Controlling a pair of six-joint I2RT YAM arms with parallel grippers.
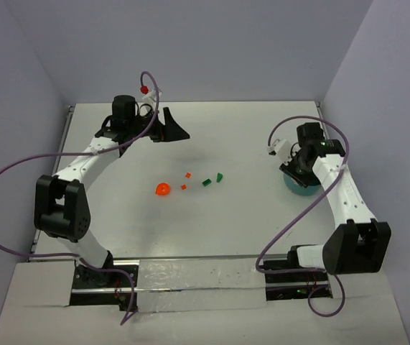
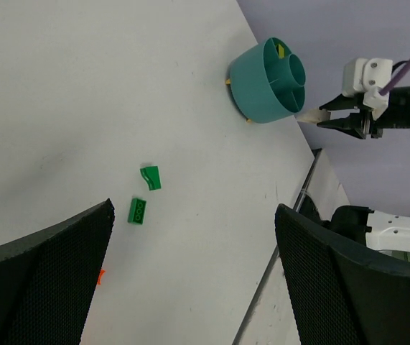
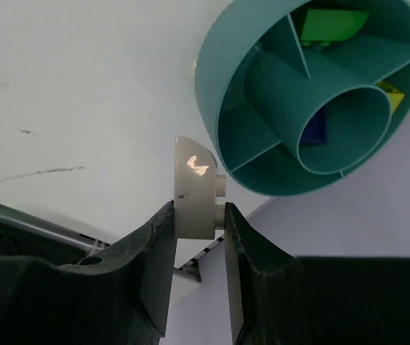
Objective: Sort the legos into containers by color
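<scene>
A white bench (image 1: 248, 223) sits inside plain lavender walls.

**Task status.** One container is in view: the teal bowl (image 3: 212, 50), standing at the right side of the bench and divided into outer compartments around a central tube.
- Sorted: a lime piece (image 3: 330, 25) and a yellow piece (image 3: 391, 95) occupy separate outer compartments. A dark piece (image 3: 314, 129) lies inside the central tube; it appears blue or purple, but shadow prevents a firm reading.
- Unsorted: near the bench centre, well apart from the bowl, lie an orange disc (image 1: 162, 190), two green bricks (image 2: 139, 211) and two orange-red bits (image 1: 188, 175).
- Judgement: the sort is partly done, with five loose pieces left on the bench and one in transit.

**Arm pose.**
- The left arm (image 1: 82, 162) reaches over the back of the bench, just left of centre. The left tool (image 1: 170, 128) points toward the centre with its jaws spread fully apart and nothing between them.
- The right arm (image 1: 341, 190) extends over the right side. The right tool (image 3: 197, 215) is clamped on a cream piece (image 3: 194, 188), which it holds just beside the bowl's outer wall, outside any compartment.
</scene>
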